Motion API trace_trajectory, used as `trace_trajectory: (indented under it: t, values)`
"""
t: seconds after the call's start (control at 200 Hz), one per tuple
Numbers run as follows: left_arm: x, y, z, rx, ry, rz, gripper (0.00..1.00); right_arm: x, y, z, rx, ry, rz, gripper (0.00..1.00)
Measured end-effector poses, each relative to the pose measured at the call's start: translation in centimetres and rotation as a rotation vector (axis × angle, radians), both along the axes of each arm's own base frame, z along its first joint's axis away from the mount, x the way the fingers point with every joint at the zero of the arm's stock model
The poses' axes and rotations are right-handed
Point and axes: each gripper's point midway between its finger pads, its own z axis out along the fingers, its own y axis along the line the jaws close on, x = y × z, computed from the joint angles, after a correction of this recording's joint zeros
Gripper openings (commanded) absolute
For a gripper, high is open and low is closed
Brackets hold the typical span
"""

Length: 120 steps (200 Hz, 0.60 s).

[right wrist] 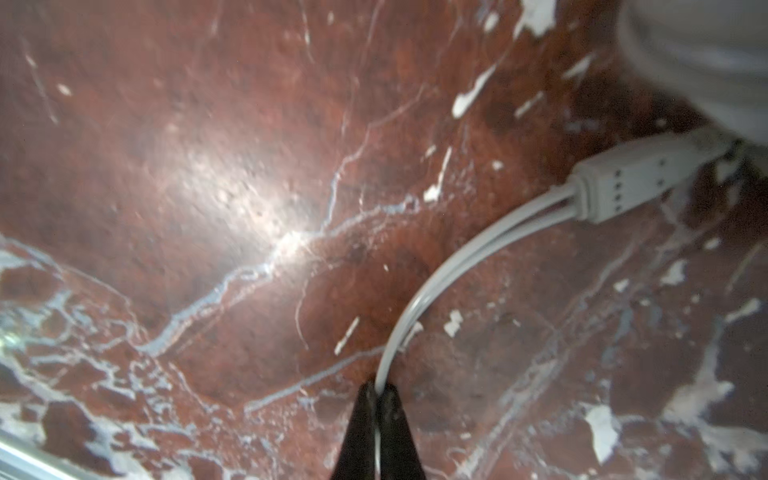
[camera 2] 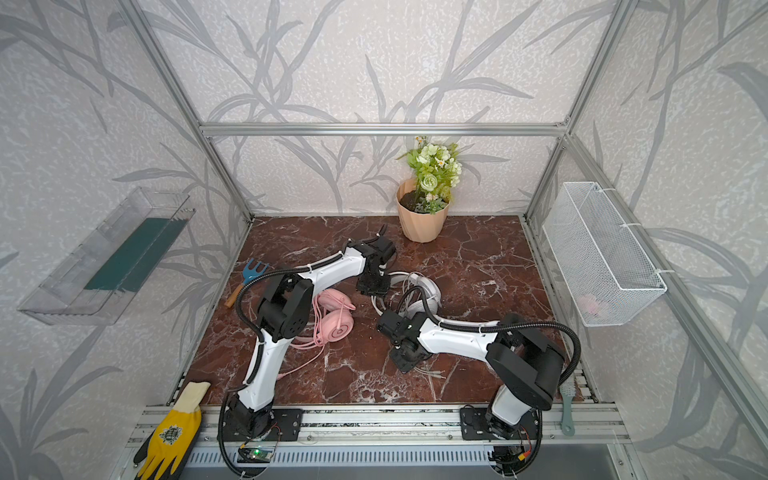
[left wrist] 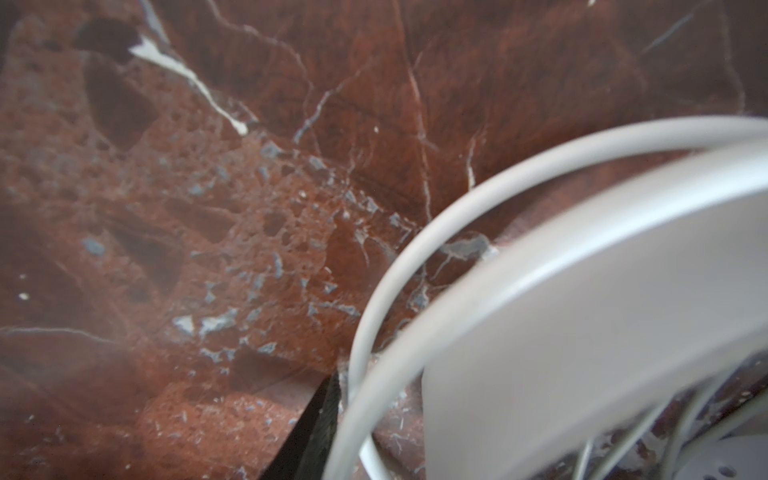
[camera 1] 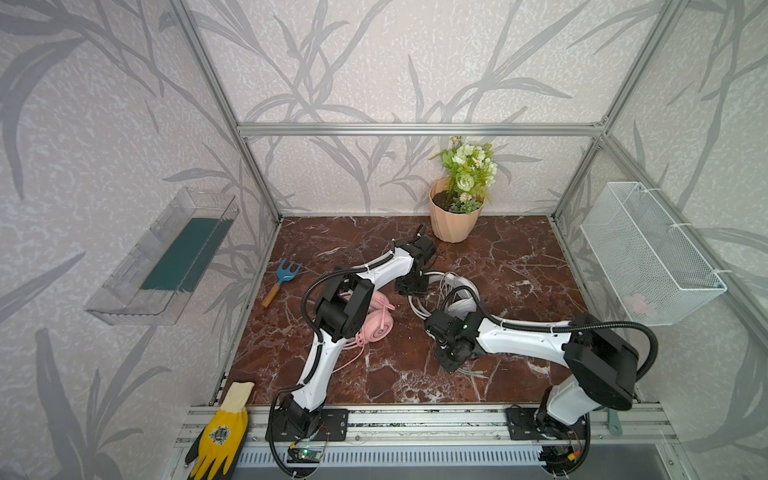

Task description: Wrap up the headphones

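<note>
1. In both top views, the white headphones (camera 1: 462, 306) (camera 2: 430, 291) lie mid-table on the marble table (camera 1: 519, 257), to the right of the pink headphones (camera 1: 379, 326). The pink set sits partly hidden under the left arm's elbow.
2. The left gripper (camera 1: 411, 286) (camera 2: 372, 284) reaches across and comes down on the far-left edge of the white set, right at its headband loops. From up here I can't tell whether its jaws are apart or clamped.
3. The right gripper (camera 1: 451, 360) (camera 2: 405, 359) sits low over the table on the near side of the white headphones. Pale strands of the white cable (camera 1: 471, 372) trail out just to its right.
4. In the left wrist view, the broad white headband and its thin wire band fill one corner, blurred and very close. One dark finger (left wrist: 316, 419) shows just beside the thin band. The second finger is out of sight, so the grip can't be told.
5. In the right wrist view, the two black tips are pressed together with the white cable pinched between them. From there it curves across the marble to a grey junction block (right wrist: 623, 183), which lies flat. A blurred pale part of the headset sits just beyond the block.
</note>
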Motion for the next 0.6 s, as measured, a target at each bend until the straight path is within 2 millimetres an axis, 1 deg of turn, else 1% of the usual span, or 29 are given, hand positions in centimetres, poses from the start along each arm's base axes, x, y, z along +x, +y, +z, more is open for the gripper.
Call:
trace_trajectory:
  t: [0.065,0.14,0.295,0.355,0.42,0.53,0.6]
  values:
    - [0.0,-0.1,0.0,-0.001,0.001,-0.005,0.38,-0.1,-0.4,0.7,-0.036,0.004,0.047,0.0]
    - [-0.1,-0.2,0.0,-0.001,0.001,-0.013,0.38,0.2,-0.2,2.1,-0.05,0.0,0.107,0.0]
    - [-0.2,-0.2,0.0,0.001,0.001,-0.028,0.38,1.3,1.5,6.6,-0.057,-0.032,0.248,0.0]
    - [-0.2,-0.2,0.0,0.001,0.0,-0.032,0.38,1.7,1.9,7.8,-0.075,-0.041,0.309,0.0]
    - [-0.2,-0.3,0.0,0.001,0.0,-0.037,0.38,1.8,1.5,8.1,-0.122,-0.034,0.374,0.0]
    - [-0.3,-0.3,0.0,0.001,-0.001,-0.051,0.38,1.4,-0.9,7.5,-0.252,0.001,0.502,0.0]
    - [-0.3,-0.3,0.0,0.001,-0.002,-0.061,0.38,1.3,-2.0,7.4,-0.304,0.007,0.591,0.0]
